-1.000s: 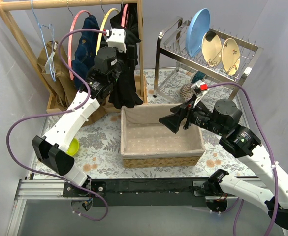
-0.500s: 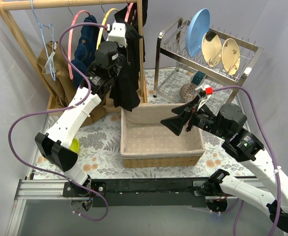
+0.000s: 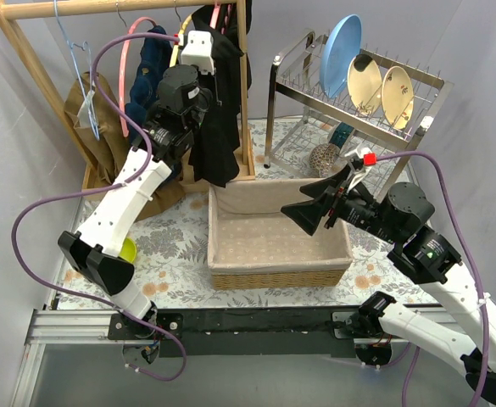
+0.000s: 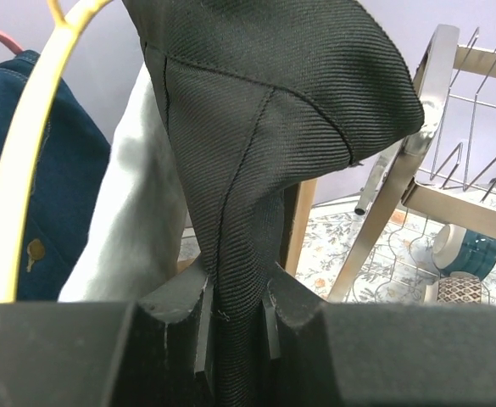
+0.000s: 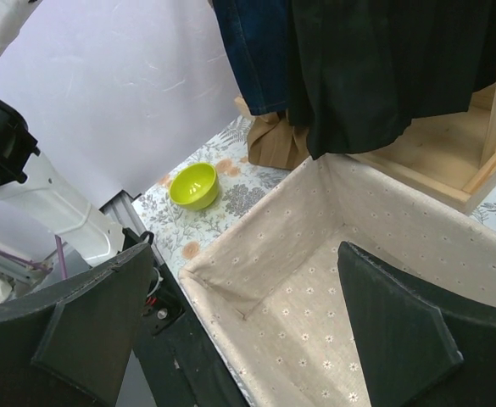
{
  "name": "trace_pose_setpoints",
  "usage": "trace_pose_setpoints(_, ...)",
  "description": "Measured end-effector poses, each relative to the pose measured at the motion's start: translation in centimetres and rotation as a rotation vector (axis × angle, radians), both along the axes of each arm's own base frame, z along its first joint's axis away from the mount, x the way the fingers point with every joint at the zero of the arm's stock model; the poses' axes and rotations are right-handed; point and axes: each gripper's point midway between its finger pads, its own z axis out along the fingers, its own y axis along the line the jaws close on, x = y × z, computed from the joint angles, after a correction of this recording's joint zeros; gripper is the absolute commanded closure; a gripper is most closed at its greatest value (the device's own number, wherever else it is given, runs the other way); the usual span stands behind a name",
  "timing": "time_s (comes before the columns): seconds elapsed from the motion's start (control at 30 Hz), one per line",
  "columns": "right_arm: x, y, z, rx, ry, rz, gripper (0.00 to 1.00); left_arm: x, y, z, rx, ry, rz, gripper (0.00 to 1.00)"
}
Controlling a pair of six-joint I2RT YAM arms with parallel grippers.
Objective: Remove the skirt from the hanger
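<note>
The black skirt [image 3: 218, 127] hangs from a pink hanger [image 3: 216, 15] on the wooden rail at the back. My left gripper [image 3: 207, 80] is shut on the skirt's upper part and holds a fold of it up high. In the left wrist view the black twill [image 4: 264, 127] runs down between the closed fingers of the left gripper [image 4: 236, 318]. My right gripper [image 3: 311, 208] is open and empty above the basket's right half. The right wrist view shows its spread fingers [image 5: 248, 331] over the basket floor, with the skirt's hem [image 5: 383, 68] hanging ahead.
A cloth-lined wicker basket [image 3: 231, 275] stands in the middle. A dish rack [image 3: 358, 93] with plates is at the back right. A denim garment [image 3: 150, 76] and a brown one [image 3: 103, 119] hang left of the skirt. A yellow hanger [image 4: 27, 144] and a green bowl [image 3: 127, 251] are nearby.
My left gripper has risen toward the rail with the skirt in it, bunching the fabric upward. My right gripper has drifted a little right and up, still open.
</note>
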Motion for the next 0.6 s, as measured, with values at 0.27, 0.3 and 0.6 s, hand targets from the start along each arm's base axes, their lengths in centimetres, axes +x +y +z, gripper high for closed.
trace_pose_setpoints(0.27, 0.0, -0.2, 0.2, 0.003, -0.008, -0.007, 0.03, -2.3, 1.2, 0.6, -0.001, 0.022, -0.012, 1.00)
trace_pose_setpoints(0.3, 0.0, -0.2, 0.2, 0.003, -0.008, -0.007, 0.05, -2.9, 1.4, 0.6, -0.002, 0.028, -0.019, 1.00)
trace_pose_setpoints(0.6, 0.6, 0.4, -0.4, -0.015, 0.021, -0.007, 0.16, -9.8, 3.1, 2.7, -0.050, 0.051, -0.141, 1.00)
